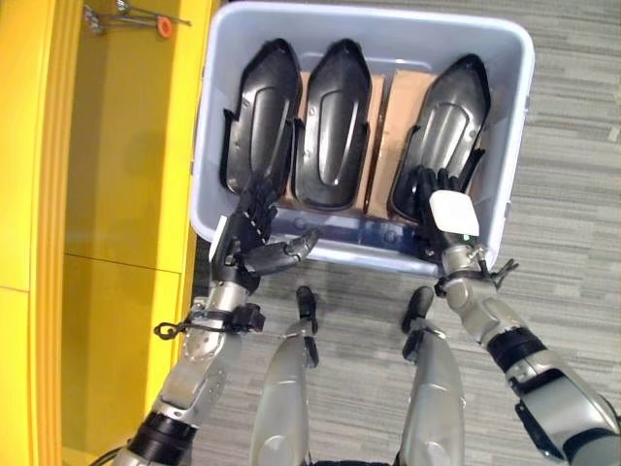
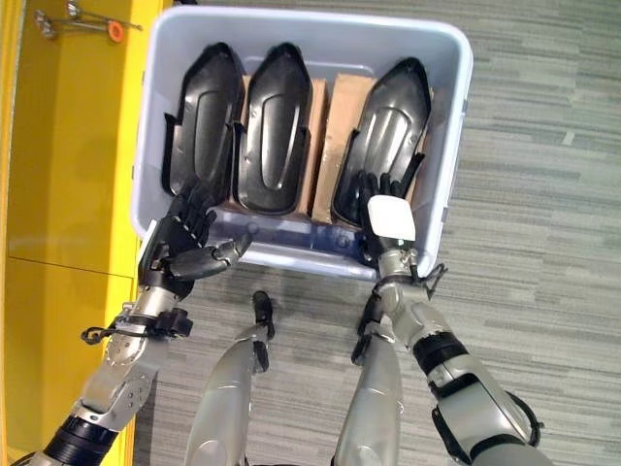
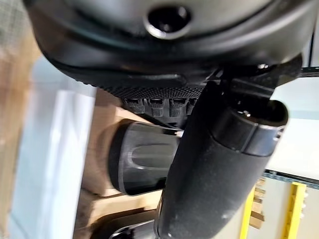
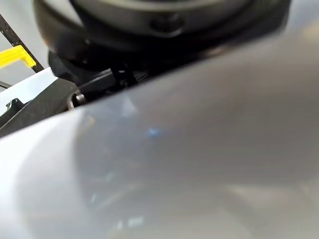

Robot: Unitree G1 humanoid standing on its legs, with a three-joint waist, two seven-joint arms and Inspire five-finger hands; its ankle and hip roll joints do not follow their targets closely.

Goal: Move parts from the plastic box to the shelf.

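Note:
A pale blue plastic box stands on the floor before me and holds three black moulded parts side by side: left, middle and right. My left hand reaches over the box's near left corner. Its straight fingers lie on the left part's near end, and its thumb sticks out along the near wall. My right hand, with a white cover, reaches over the near rim to the right part's near end. Its fingers dip behind the wall.
The yellow shelf runs along the box's left side, close against it. Small metal tools with an orange piece lie at its far end. Brown cardboard pieces sit between and under the parts. Grey striped carpet lies to the right.

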